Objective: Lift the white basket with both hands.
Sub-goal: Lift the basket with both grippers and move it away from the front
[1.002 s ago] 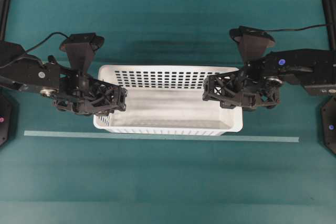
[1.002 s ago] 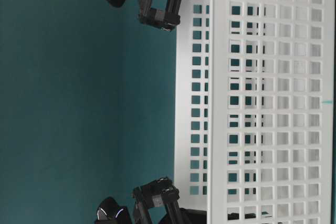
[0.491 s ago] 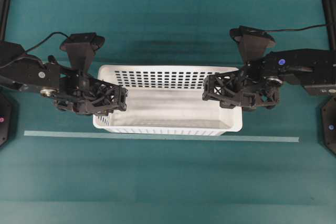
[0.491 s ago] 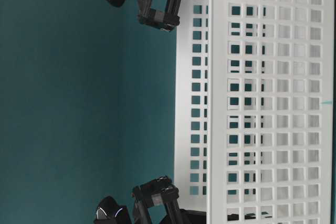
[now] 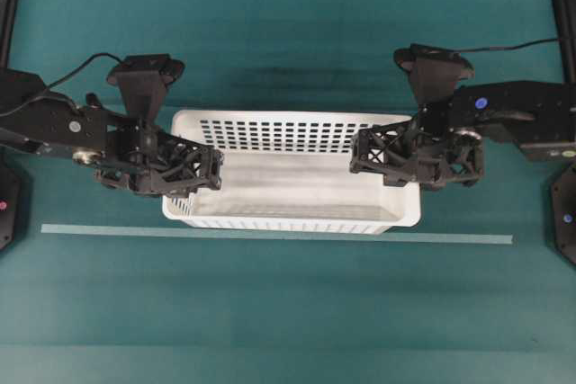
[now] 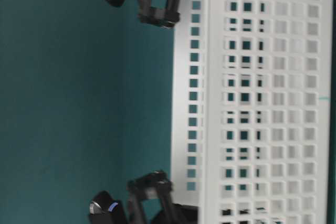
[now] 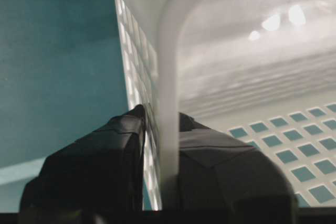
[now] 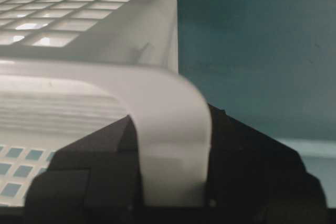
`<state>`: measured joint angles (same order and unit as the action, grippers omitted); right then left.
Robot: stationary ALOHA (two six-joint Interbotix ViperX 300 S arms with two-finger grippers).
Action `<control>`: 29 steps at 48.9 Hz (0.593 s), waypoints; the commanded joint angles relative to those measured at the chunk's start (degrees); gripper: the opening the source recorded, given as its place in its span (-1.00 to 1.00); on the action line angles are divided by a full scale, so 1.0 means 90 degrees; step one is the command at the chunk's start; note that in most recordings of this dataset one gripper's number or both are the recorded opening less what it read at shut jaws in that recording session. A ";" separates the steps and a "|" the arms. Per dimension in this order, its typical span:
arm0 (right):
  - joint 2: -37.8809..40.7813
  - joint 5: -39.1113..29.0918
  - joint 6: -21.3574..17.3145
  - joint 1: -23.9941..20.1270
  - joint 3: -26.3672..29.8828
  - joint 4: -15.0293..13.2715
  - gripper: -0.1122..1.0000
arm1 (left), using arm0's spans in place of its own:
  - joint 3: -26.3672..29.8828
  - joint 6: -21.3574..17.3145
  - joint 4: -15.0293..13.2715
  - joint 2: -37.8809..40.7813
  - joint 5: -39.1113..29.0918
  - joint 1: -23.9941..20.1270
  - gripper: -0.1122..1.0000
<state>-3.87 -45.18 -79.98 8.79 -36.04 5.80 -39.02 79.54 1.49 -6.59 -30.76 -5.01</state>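
Overhead exterior shows the white basket (image 5: 290,173) on the green table (image 5: 288,312), its short end walls clamped by the left gripper (image 5: 212,171) and right gripper (image 5: 358,154). The grasp looks done, so the lift is the step in hand; it calls for both arms rising evenly.

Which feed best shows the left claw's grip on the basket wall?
The left wrist view: both fingers pinch the white basket's end wall, one each side. Overhead shows the left claw over that end, the contact hidden beneath it. Table-level shows only blurred black parts beside the wall; right wrist shows nothing of it.
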 commanded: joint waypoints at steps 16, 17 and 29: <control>-0.0879 -0.2090 0.0254 -0.0010 0.1104 -0.0020 -0.46 | 0.1328 -0.0029 0.0010 -0.1318 -0.1602 0.0029 -0.71; -0.0908 -0.2187 0.0254 -0.0010 0.1152 -0.0020 -0.46 | 0.1387 -0.0029 0.0020 -0.1367 -0.1689 0.0029 -0.71; -0.1201 -0.2891 0.0342 0.0039 0.1953 -0.0020 -0.46 | 0.2168 -0.0029 0.0010 -0.1602 -0.2373 0.0029 -0.71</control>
<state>-14.77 -69.52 -79.89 9.32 -21.01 5.80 -24.08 79.63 1.32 -19.42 -51.94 -4.92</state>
